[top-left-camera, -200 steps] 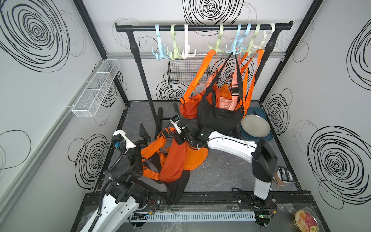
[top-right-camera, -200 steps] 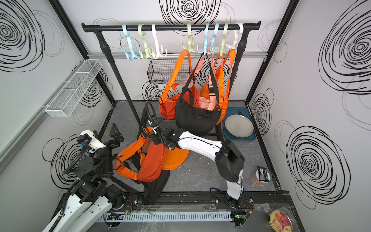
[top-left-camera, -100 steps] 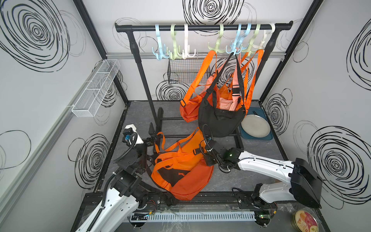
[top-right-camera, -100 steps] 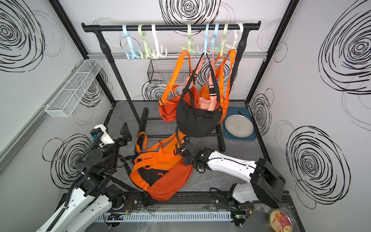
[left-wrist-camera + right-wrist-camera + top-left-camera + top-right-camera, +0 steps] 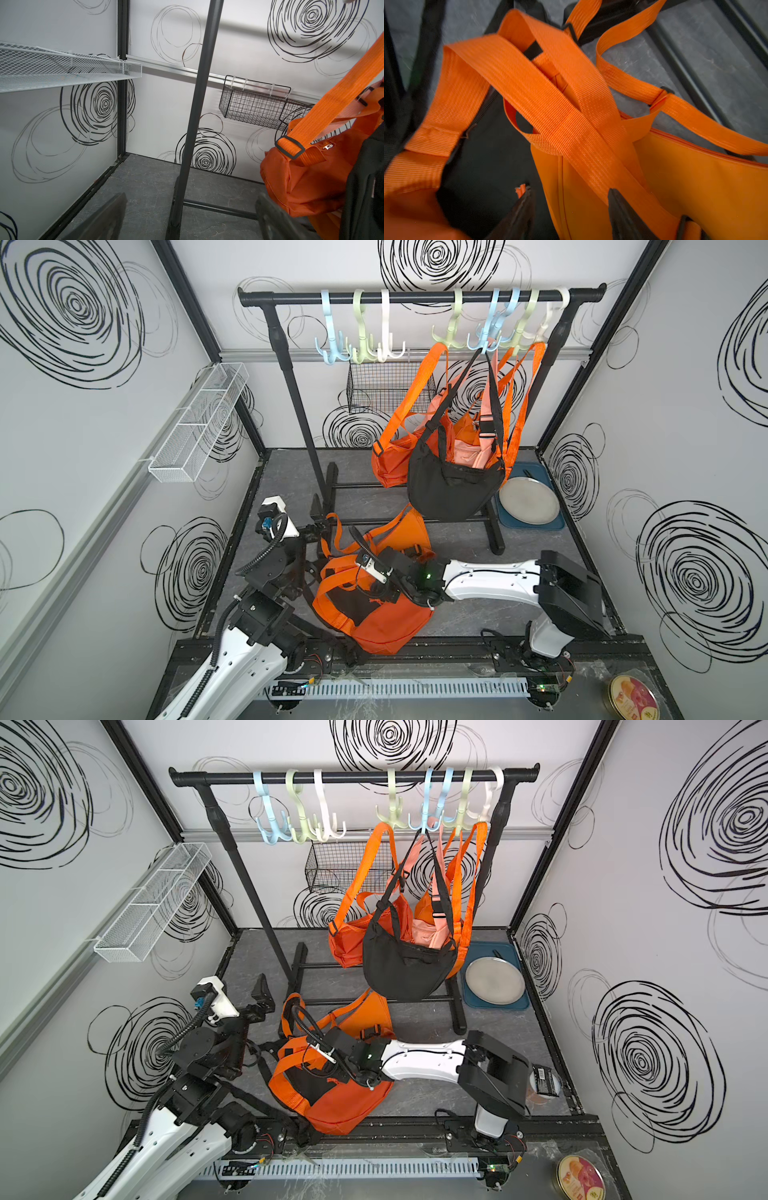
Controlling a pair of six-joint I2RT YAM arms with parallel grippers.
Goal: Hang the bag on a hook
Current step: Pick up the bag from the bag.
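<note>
Pickup step: the bag (image 5: 386, 626) lies on the floor at six o'clock in both top views, with the right gripper (image 5: 570, 190) spread above its strap (image 5: 550, 99) and the left gripper (image 5: 191, 196) spread and empty; next probably means pinching that strap and lifting toward the free hooks (image 5: 330, 346) at eleven o'clock.

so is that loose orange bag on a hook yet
No, the loose orange bag lies on the floor in front of the rack.
</note>
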